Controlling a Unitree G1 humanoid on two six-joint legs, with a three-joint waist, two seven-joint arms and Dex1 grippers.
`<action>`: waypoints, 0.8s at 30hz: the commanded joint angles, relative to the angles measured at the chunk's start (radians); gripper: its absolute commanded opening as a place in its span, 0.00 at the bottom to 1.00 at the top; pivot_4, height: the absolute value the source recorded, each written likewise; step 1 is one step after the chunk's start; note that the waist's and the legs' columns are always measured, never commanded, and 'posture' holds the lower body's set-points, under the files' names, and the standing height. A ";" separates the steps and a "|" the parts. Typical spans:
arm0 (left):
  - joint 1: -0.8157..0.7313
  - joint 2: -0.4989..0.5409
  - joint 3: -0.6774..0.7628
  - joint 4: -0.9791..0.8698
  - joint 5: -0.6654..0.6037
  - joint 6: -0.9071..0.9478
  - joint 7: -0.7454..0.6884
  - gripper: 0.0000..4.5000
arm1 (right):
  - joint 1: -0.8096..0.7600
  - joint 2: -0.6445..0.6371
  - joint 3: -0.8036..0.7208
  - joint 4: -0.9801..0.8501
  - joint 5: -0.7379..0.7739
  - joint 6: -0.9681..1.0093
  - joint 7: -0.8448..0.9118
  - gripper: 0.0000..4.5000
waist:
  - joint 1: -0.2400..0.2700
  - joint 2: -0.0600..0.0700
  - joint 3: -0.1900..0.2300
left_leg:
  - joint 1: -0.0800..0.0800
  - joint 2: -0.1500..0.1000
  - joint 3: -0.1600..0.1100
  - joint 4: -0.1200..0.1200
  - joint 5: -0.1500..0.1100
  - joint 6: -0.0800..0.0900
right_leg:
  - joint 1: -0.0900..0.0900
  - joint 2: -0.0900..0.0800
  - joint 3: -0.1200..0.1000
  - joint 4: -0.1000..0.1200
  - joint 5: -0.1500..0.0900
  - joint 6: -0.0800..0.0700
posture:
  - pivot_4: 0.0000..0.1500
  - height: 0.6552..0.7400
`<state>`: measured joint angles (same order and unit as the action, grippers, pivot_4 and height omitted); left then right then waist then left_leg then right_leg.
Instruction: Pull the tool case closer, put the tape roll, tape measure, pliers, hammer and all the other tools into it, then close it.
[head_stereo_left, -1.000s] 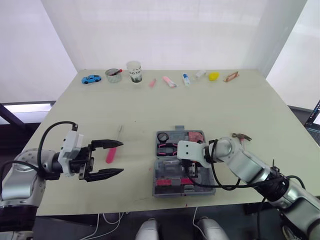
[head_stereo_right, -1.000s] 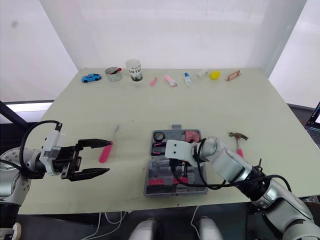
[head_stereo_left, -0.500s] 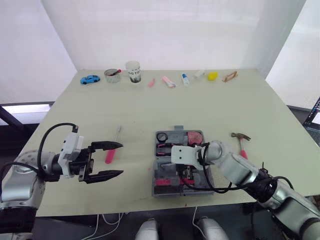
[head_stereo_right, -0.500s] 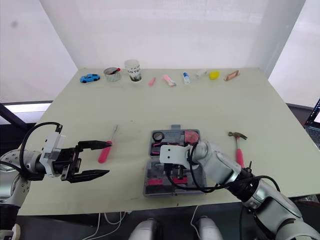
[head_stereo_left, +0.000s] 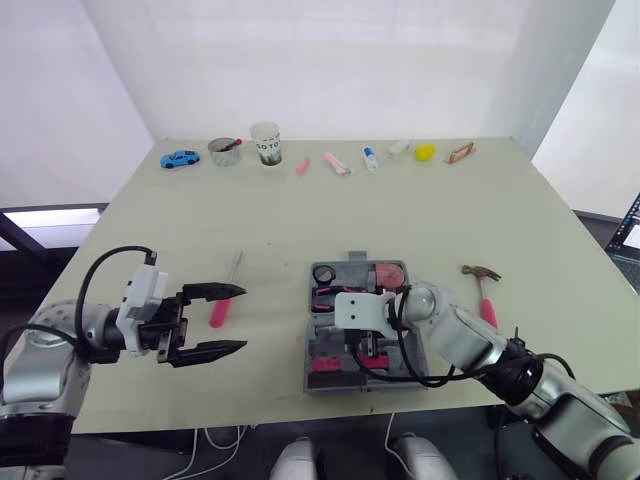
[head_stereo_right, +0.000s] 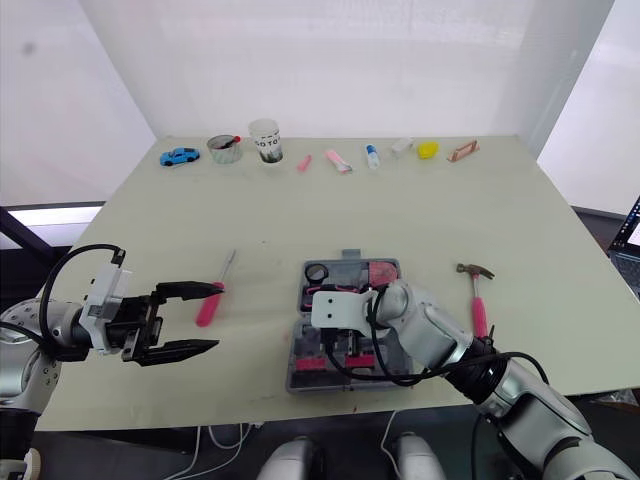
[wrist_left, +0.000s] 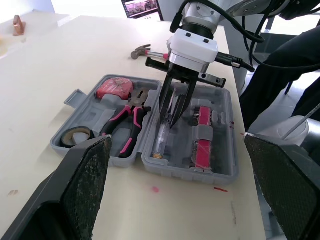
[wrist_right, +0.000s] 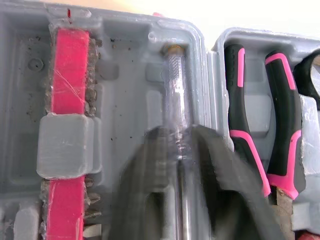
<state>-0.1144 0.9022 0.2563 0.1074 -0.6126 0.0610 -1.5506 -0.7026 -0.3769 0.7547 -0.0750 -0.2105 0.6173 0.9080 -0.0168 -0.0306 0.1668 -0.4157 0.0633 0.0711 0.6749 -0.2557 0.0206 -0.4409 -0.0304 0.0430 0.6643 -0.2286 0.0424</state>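
The grey tool case (head_stereo_left: 312, 376) lies open near the table's front edge. Its far half holds the tape roll (head_stereo_left: 324, 272), pink tape measure (head_stereo_left: 390, 274) and pliers (wrist_left: 125, 122). My right gripper (wrist_right: 177, 137) reaches down into the near half, shut on a clear-handled screwdriver (wrist_right: 176, 100) lying in its slot beside a pink bit holder (wrist_right: 70, 70). The hammer (head_stereo_left: 483, 285) rests on the table right of the case. A pink screwdriver (head_stereo_left: 222, 303) lies left of the case. Just in front of it, my left gripper (head_stereo_left: 240, 318) hovers open and holds nothing.
Along the far edge stand a blue toy car (head_stereo_left: 181, 158), a small bowl (head_stereo_left: 226, 150), a paper cup (head_stereo_left: 267, 143), several small tubes and a yellow object (head_stereo_left: 426, 152). Bare tabletop stretches between that row and the case.
My right gripper has shifted slightly left and come down a little over the near half with the clear screwdriver. The left arm has hardly moved.
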 joint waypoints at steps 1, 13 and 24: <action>0.002 0.011 0.025 -0.023 -0.018 -0.001 -0.034 1.00 | 0.003 0.002 -0.042 -0.030 -0.006 -0.027 -0.014 0.55 | 0.000 0.000 0.000 | 0.000 0.000 0.000 0.000 0.000 0.000 | 0.000 0.000 0.000 0.000 0.000 0.000 | 1.00 1.00; 0.009 0.006 0.026 -0.028 -0.020 -0.001 -0.026 1.00 | 0.040 -0.022 -0.107 -0.078 0.000 -0.050 -0.016 0.55 | 0.001 0.000 0.000 | 0.000 0.000 0.000 0.000 0.000 0.000 | 0.000 0.000 0.000 0.000 0.000 0.000 | 1.00 1.00; 0.003 0.006 0.024 -0.021 -0.020 -0.001 -0.029 1.00 | 0.077 0.025 -0.183 -0.093 0.087 -0.076 0.006 0.55 | 0.001 0.000 0.000 | 0.000 0.000 0.000 0.000 0.000 0.000 | 0.000 0.000 0.000 0.000 0.000 0.000 | 1.00 1.00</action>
<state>-0.1080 0.9017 0.2565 0.1027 -0.6144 0.0613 -1.5503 -0.6281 -0.3565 0.6076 -0.1228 -0.1577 0.5549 0.9061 -0.0159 -0.0306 0.1668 -0.4157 0.0633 0.0710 0.6749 -0.2557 0.0206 -0.4408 -0.0303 0.0430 0.6643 -0.2286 0.0424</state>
